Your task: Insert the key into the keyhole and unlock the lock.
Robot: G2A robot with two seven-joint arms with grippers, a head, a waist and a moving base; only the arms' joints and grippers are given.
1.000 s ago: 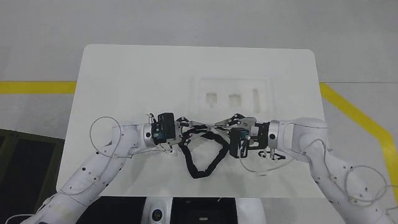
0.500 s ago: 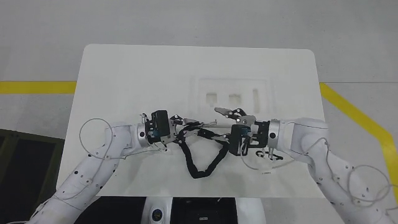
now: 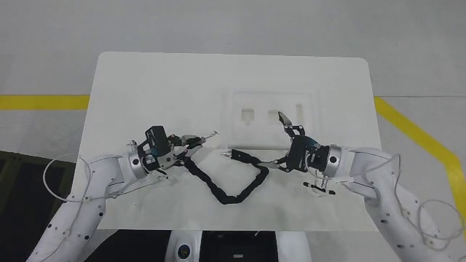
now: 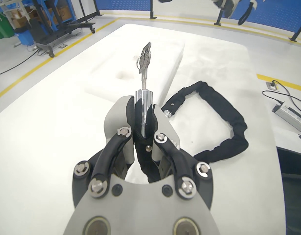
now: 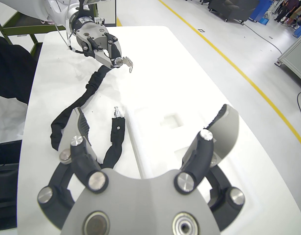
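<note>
Left gripper [image 4: 141, 106] is clamped on the lock cylinder [image 4: 144, 96], pads pressed to both sides of the chrome barrel. Pads cover the barrel's sides and rear, so I can't see how deep the grip goes. Key [image 4: 145, 58] sits in the keyhole at the barrel's front end. Its blade is mostly swallowed; the bow and a short bit of shank stick out. A small key ring [image 5: 131, 69] hangs off the bow. Can't tell if the key is turned.

Key's long axis lines up with the cylinder. Seen from above it runs roughly across the table's width, bow aimed toward the foam tray [image 3: 233, 98] and tilted a little to the far side. Cylinder and key are held up off the table [image 3: 145, 87], left of the tray.

Black sleeved chain [image 3: 226, 189] drops out from under the left gripper's palm, where its join to the cylinder is hidden. It loops toward the table's near edge and back up to the right. Its free end, a metal pin [image 5: 116, 111], lies on the table beside the tray's edge, well apart from the cylinder.

Right gripper [image 5: 152, 113] is spread wide with nothing between the fingers. It hangs over the tray's near edge and the chain's right stretch. From above, one finger overlaps the chain; touching or not, can't tell.
</note>
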